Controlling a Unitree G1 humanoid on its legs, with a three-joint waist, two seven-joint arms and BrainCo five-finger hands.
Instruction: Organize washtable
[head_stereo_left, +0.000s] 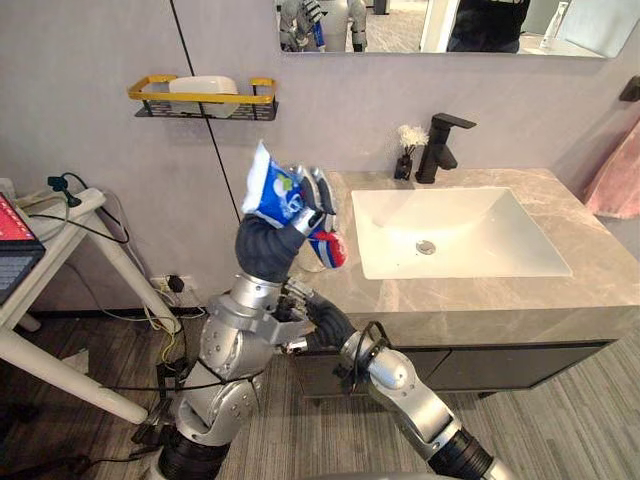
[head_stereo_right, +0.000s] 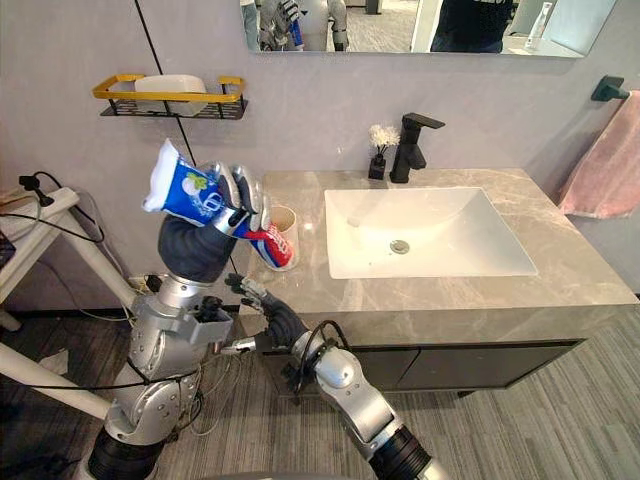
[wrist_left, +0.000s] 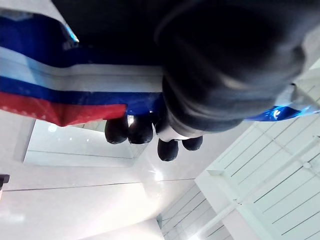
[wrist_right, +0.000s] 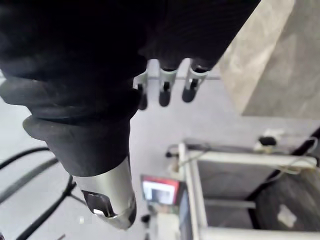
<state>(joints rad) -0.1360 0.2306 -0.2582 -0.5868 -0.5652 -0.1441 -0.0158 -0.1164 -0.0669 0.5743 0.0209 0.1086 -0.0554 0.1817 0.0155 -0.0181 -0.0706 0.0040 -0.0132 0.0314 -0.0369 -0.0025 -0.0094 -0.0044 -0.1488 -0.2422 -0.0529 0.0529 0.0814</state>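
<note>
Presently, the left hand (head_stereo_right: 238, 205) holds a toothpaste tube (head_stereo_right: 188, 190) aloft, fingers clamped round its middle. The tube's red end angles down toward a beige cup (head_stereo_right: 284, 225) at the left end of the surface (head_stereo_left: 520, 290). Judged step: carrying the tube to be stowed. The next move calls for lowering the red end into the cup's mouth. The right hand (head_stereo_right: 264, 300) hangs below the front edge, fingers loosely straight. Open room lies above the cup. The sink basin (head_stereo_left: 455, 235) sits to its right, and the surface's left edge is close by.

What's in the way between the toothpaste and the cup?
Nothing I can see. The left hand holds the toothpaste tube tilted, its red end close by the rim of the cup on the counter.
</note>
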